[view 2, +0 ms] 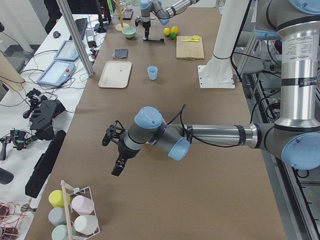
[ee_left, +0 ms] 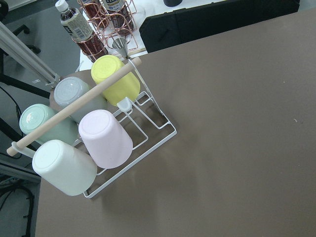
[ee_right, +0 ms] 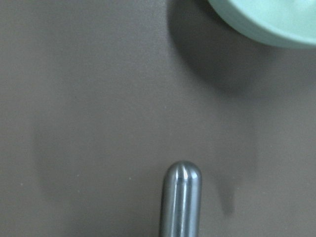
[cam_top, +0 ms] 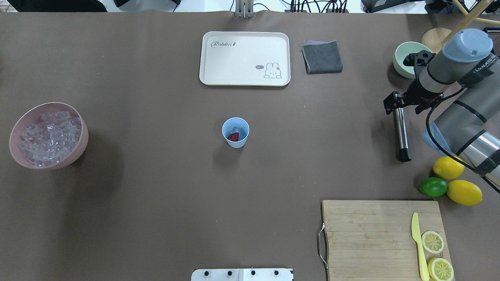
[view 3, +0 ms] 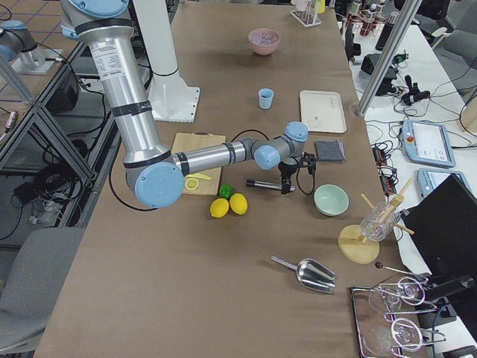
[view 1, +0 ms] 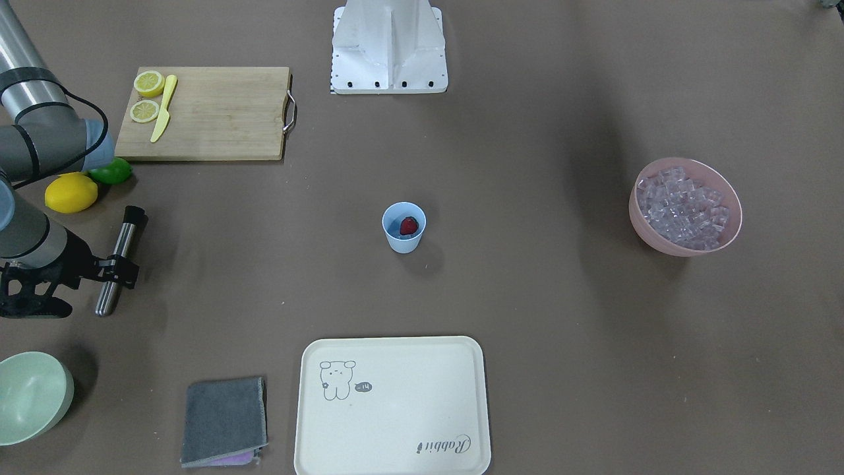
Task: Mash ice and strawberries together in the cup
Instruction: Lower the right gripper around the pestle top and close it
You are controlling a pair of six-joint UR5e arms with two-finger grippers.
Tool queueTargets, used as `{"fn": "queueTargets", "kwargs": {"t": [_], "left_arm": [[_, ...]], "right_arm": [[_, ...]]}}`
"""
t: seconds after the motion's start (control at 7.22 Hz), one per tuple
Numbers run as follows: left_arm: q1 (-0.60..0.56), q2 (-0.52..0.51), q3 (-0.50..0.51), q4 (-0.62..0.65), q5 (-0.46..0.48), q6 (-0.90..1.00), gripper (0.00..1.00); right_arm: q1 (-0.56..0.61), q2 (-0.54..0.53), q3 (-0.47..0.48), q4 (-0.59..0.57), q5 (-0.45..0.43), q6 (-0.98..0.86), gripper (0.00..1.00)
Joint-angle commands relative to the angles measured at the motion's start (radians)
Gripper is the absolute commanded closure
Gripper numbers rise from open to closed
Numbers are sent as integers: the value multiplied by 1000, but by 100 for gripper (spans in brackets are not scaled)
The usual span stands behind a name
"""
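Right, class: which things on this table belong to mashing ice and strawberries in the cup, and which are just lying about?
For the job: cup, strawberry, ice in pink bowl, metal muddler.
Lying about: cutting board, lemons, lime, knife, tray, cloth, green bowl.

Both arms are silver-grey tubes joined by rounded grey joints with pale blue end caps [cam_top: 468, 43]. The right arm [cam_top: 468, 113] wears black bands, one with white lettering too small to read, and a black cable [cam_top: 428, 125] loops along it. The left arm [view 2: 215, 135] carries a similar one. The right claw [cam_top: 395, 103] and left claw [view 2: 117, 171] are black. The white pedestal [view 1: 389, 53] has dark screws along its foot.
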Motion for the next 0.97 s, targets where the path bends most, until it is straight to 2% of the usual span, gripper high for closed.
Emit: {"fn": "queueTargets", "kwargs": {"t": [0.0, 0.55, 0.83], "left_arm": [[0, -1, 0, 0, 0, 0, 2], [0, -4, -3, 0, 0, 0, 2], [0, -15, 2, 0, 2, 0, 2]], "right_arm": [[-3, 1, -5, 1, 0, 0, 0], [-10, 1, -14, -1, 1, 0, 1], [-10, 2, -30, 7, 3, 0, 25]]}}
